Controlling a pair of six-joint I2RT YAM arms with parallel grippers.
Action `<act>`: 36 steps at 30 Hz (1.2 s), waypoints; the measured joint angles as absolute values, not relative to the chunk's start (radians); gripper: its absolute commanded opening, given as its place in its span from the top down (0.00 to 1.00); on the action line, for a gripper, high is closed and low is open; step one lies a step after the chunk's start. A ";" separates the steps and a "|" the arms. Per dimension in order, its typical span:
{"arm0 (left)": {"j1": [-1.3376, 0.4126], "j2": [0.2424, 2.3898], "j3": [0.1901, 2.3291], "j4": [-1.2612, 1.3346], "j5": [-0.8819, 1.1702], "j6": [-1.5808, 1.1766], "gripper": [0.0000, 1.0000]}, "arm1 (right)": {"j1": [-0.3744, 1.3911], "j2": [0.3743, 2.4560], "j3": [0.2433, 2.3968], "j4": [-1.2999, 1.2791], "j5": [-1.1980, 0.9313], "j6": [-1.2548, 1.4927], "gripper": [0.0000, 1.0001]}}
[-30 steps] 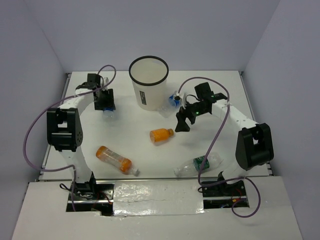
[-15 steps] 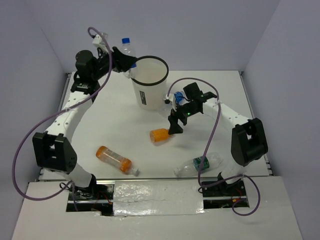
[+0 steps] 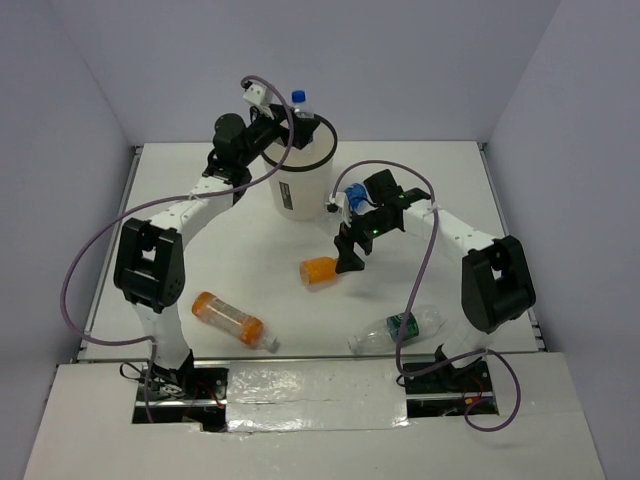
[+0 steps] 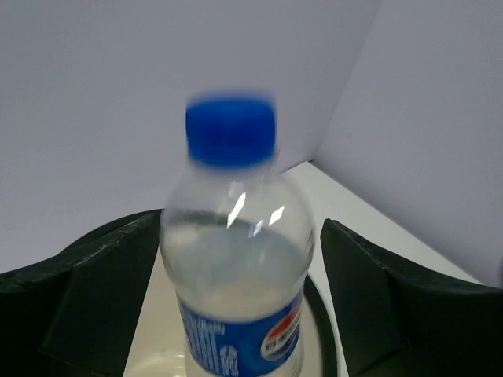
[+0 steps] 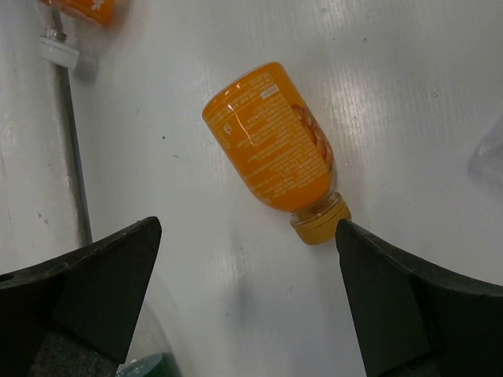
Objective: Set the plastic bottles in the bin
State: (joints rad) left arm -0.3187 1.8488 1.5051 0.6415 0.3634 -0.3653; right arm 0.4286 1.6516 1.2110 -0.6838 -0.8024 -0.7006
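Observation:
The white bin (image 3: pixel 293 192) stands at the back middle of the table. My left gripper (image 3: pixel 288 128) hangs over its rim and is open. A clear blue-labelled bottle (image 3: pixel 299 108) is upright between the fingers, with a gap on each side. In the left wrist view this bottle (image 4: pixel 236 259) is blurred above the bin (image 4: pixel 321 318), between the spread jaws of the left gripper (image 4: pixel 240 236). My right gripper (image 3: pixel 350 256) is open just above the stubby orange bottle (image 3: pixel 322 270). In the right wrist view the right gripper (image 5: pixel 247 236) has the stubby orange bottle (image 5: pixel 271 141) lying ahead of its fingertips.
A second blue-labelled bottle (image 3: pixel 350 197) lies by the bin's right side, behind the right arm. The longer orange bottle (image 3: pixel 230 318) lies front left. The green-labelled bottle (image 3: pixel 400 328) lies front right. White walls enclose the table.
The left arm lifted the blue-labelled bottle from the table left of the bin to above its mouth, then opened. The right gripper moved slightly left over the stubby orange bottle.

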 measured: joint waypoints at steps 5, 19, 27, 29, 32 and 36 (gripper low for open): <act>-0.323 1.890 1.511 0.674 0.306 -0.338 0.01 | 0.429 1.649 1.198 -0.673 -0.800 -0.692 0.00; -0.315 1.697 1.459 0.550 0.216 -0.238 0.01 | 0.501 1.706 1.260 -0.670 -0.758 -0.664 0.00; -0.141 1.262 1.185 0.322 0.091 -0.363 0.01 | 0.618 1.787 1.308 -0.665 -0.603 -0.637 0.00; -0.067 1.176 1.116 0.258 0.067 -0.427 0.01 | 0.644 1.798 1.309 -0.664 -0.566 -0.647 0.00; -0.005 1.092 1.019 0.160 0.050 -0.501 0.01 | 0.672 1.814 1.309 -0.664 -0.512 -0.680 0.01; 0.040 1.024 0.900 0.031 0.036 -0.615 0.00 | 0.694 1.824 1.301 -0.651 -0.462 -0.742 0.00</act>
State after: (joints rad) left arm 0.0399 1.0237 0.9005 0.0311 0.0364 -0.6147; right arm 0.6941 1.8240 1.3010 -0.6506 -0.4618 -0.7418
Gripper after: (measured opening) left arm 0.995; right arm 0.994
